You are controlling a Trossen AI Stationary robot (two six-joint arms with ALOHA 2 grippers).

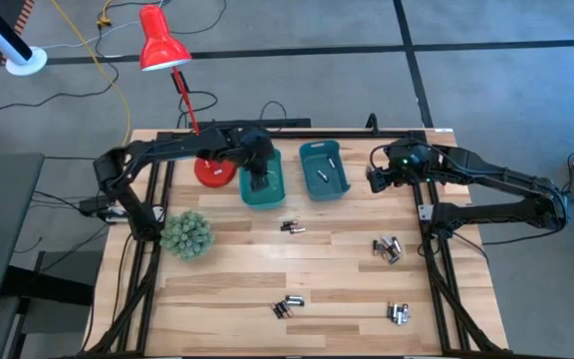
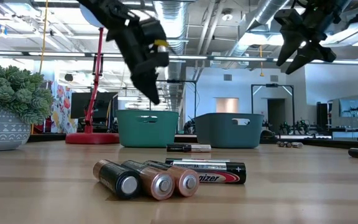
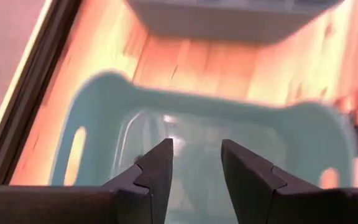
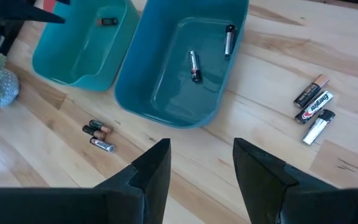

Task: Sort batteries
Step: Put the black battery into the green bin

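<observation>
red desk lamp point(image 1: 160, 45) leaning over the table's far edge, its round red base point(image 1: 213, 172) next to the bins, spiky green plant point(image 1: 186, 234) in a patterned grey pot, light wooden table point(image 1: 297, 284), yellow cable point(image 1: 114, 85) on the floor

Left gripper point(image 1: 257, 181) over teal bin point(image 1: 264, 189)

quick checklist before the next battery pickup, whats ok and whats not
1. Left claw empty: ok, open with nothing between its fingers, above the left bin.
2. Right claw empty: ok, open, held above the table by the right bin.
3. Bins upright and reachable: ok, side by side at the table's back.
4. Batteries left on the table: not ok, groups remain, such as the centre group and the front group.
5. Path clear of the plant: ok, it stands away from the batteries.
</observation>
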